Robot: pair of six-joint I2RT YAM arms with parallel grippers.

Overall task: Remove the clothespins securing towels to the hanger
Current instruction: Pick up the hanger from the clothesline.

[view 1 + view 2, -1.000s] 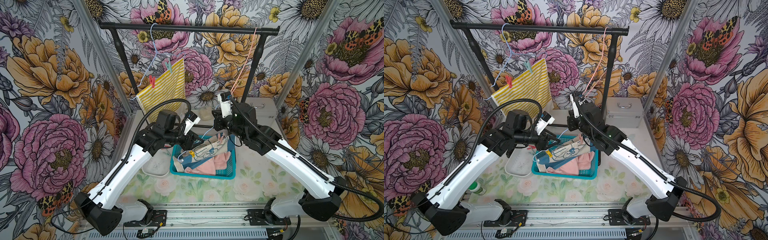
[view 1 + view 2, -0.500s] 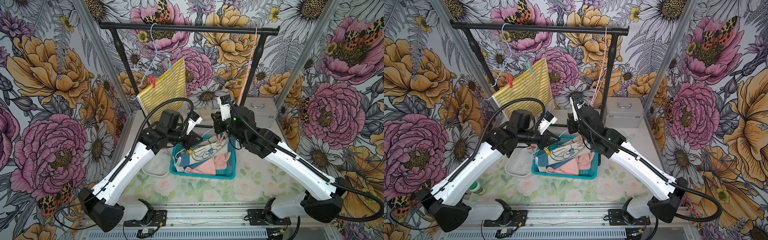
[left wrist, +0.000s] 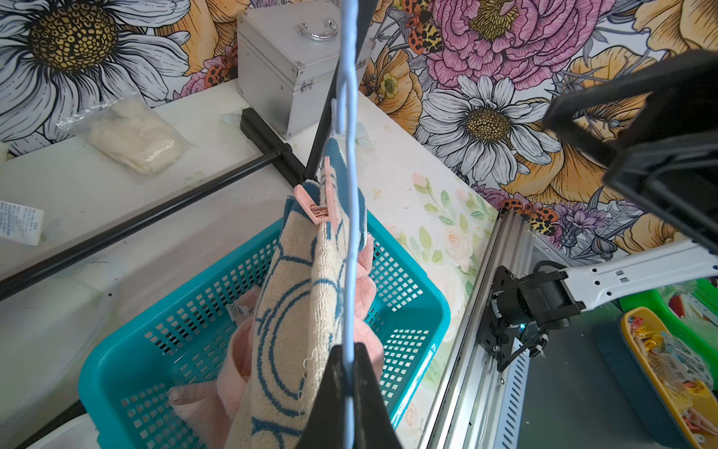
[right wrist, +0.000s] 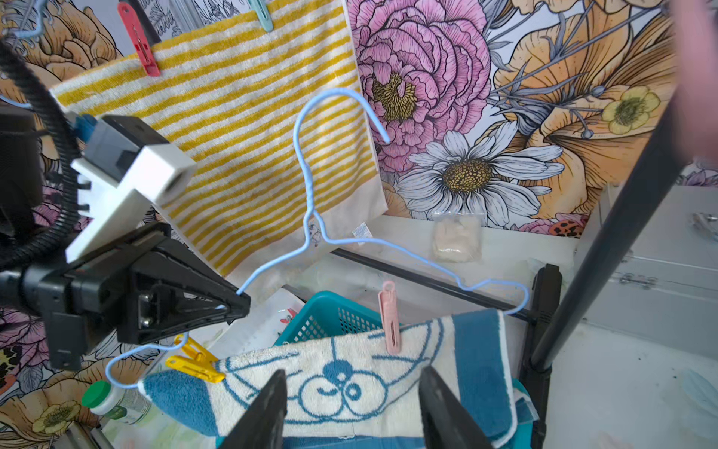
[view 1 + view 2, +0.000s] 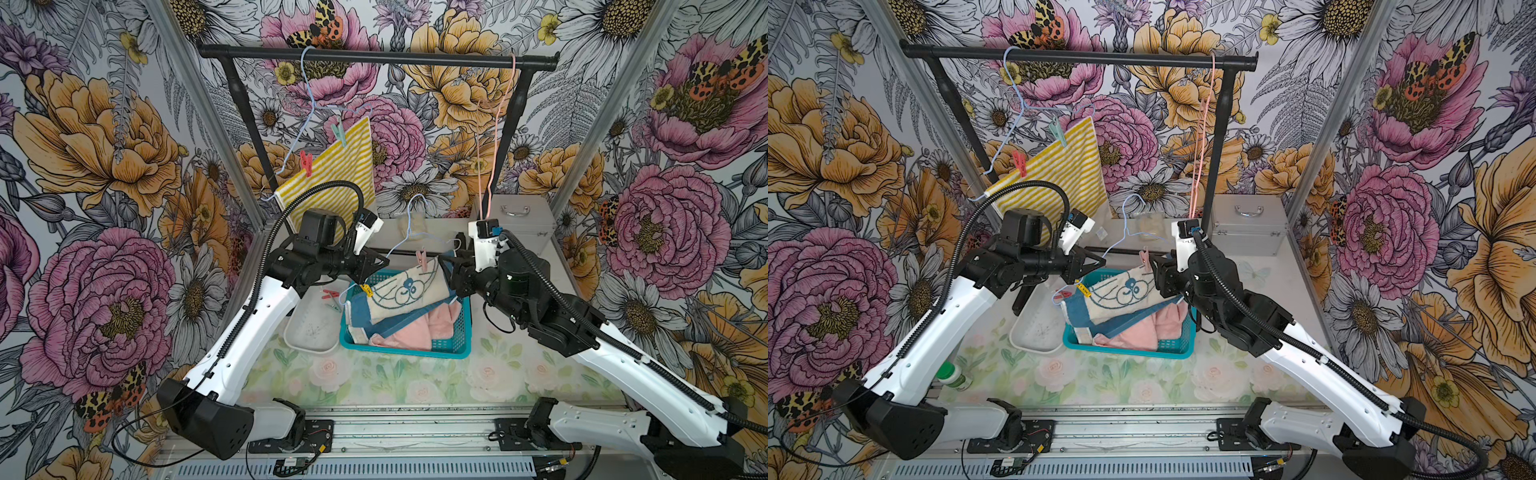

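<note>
The left tool (image 4: pixel 240 306) is pressed together on the wire of the blue hanger (image 4: pixel 311 217), near one shoulder end, and holds it in the air just above the teal basket (image 5: pixel 453 353). That grip seems meant to steady the hanger, so that a tug on a clip does not swing it. It also keeps the cloth over the basket, where it would drop once freed.

The cream towel (image 4: pixel 388 388) with the blue drawing hangs over the hanger's lower bar. Its lower part drapes into the basket on top of the pink towel (image 5: pixel 415 332). Two clips pin it. A pale pink clothespin (image 4: pixel 389 318) stands upright on the bar over the basket's far rim. A yellow clothespin (image 4: pixel 194 363) sits at the towel's corner, over the basket edge nearest the left tool.

The right tool (image 4: pixel 351 373) is spread and holds nothing. It faces the towel from the opposite side of the basket, one finger to each side of the drawing, just below the pink clip. I judge that clip the likeliest one to be squeezed next.

On the tabletop just beside the basket, a white tray (image 5: pixel 311 332) holds a red clip (image 5: pixel 329 294) and a green clip (image 5: pixel 333 308), already off. Well behind and above the basket, the striped towel (image 5: pixel 332 166) hangs from a second hanger (image 5: pixel 309 83) on the rail (image 5: pixel 415 58). A red clothespin (image 5: pixel 306 162) and a mint clothespin (image 5: pixel 340 132) hold it there, so that towel remains to be done.
</note>
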